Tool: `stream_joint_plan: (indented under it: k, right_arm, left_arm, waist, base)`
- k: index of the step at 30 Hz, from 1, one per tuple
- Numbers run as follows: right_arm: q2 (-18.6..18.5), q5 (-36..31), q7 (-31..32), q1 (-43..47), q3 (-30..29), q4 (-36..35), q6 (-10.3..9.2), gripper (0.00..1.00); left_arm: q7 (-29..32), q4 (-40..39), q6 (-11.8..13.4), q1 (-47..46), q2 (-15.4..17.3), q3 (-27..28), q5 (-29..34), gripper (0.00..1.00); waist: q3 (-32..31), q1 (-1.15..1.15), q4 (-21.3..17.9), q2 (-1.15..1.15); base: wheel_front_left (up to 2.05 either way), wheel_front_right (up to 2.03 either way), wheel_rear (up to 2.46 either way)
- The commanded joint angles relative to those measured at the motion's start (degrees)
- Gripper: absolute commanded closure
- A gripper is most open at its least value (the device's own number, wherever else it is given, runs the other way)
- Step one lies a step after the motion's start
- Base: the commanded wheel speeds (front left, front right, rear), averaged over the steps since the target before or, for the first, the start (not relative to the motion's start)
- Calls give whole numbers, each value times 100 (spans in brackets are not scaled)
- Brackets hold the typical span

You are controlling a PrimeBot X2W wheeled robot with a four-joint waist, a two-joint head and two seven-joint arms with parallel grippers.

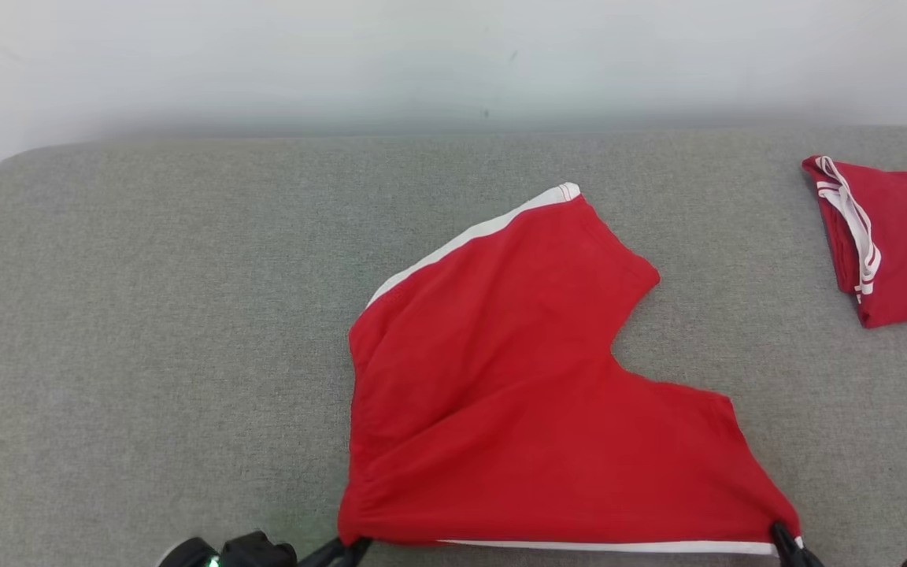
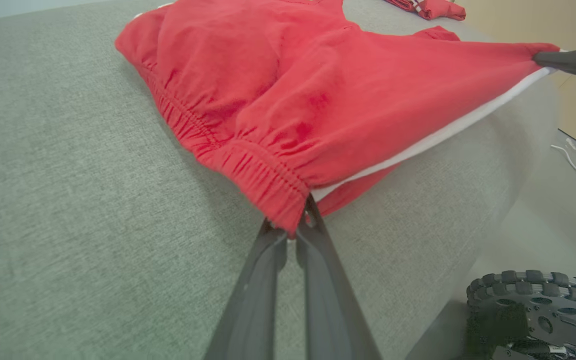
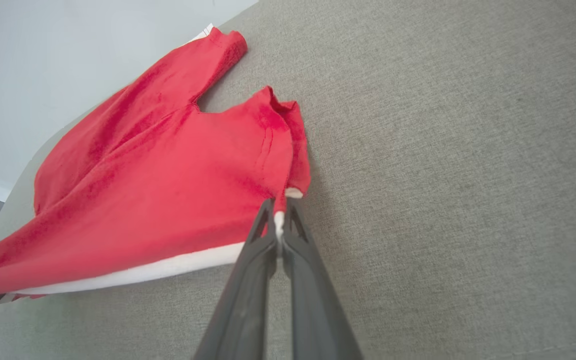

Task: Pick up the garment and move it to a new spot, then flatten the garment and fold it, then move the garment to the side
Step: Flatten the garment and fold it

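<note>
Nearest to you, the two grippers are working at the bottom edge of the head view. Your left gripper (image 1: pixel 353 546) is pinching the gathered elastic corner of the waistband, its fingers pressed together on the cloth. Your right gripper (image 1: pixel 786 540) is clamping the hem corner of the nearer leg, where the white side stripe (image 1: pixel 603 546) ends, its jaws likewise closed tight on fabric. Between them the striped edge of the red shorts (image 1: pixel 516 394) is stretching taut, and in the left wrist view it is lifting a little off the grey padded surface (image 1: pixel 146 331). Beyond that edge the shorts are lying spread on the surface, near its front and middle, with the second leg pointing away toward the wall (image 1: pixel 422 55). Further off to the right, well apart, a folded red garment (image 1: pixel 902 236) is sitting. You are handling something light, soft and limp, I judge. It is going to sag and crease wherever it is unsupported, so the waistband and hem corners are looking like the safest holds.
</note>
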Motion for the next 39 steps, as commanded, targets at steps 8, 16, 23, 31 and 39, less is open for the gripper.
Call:
stream_joint_plan:
  k: [8, 16, 23, 31, 39]
  right_arm:
    - [-26, -108, 184, -425, -297, -177, -17, 100]
    - [-496, 34, 396, -1444, -466, 97, -17, 100]
    - [-1021, -48, 574, -2878, -70, 984, -17, 100]
    - [-1263, -209, 481, -4766, 445, 2499, -17, 100]
    - [-1346, -472, 231, -6359, 848, 3980, -17, 100]
  left_arm:
    - [-15, -185, 7, 233, -313, 345, 41, 100]
    - [-16, -371, 8, -77, -520, 319, -30, 100]
    - [-16, -261, 9, -613, -803, 304, -107, 100]
    - [-16, 15, 8, -1372, -1139, 392, -208, 100]
    - [-16, 383, 8, -2099, -1388, 399, -370, 100]
  waist:
    - [36, 1, 90, 0]
    - [131, 1, 371, 0]
    - [310, 1, 575, 0]
    - [739, 1, 817, 0]
    - [1239, 1, 1041, 0]
  base:
    - [0, 0, 0]
    - [0, 0, 0]
    - [0, 0, 0]
    - [0, 0, 0]
    - [0, 0, 0]
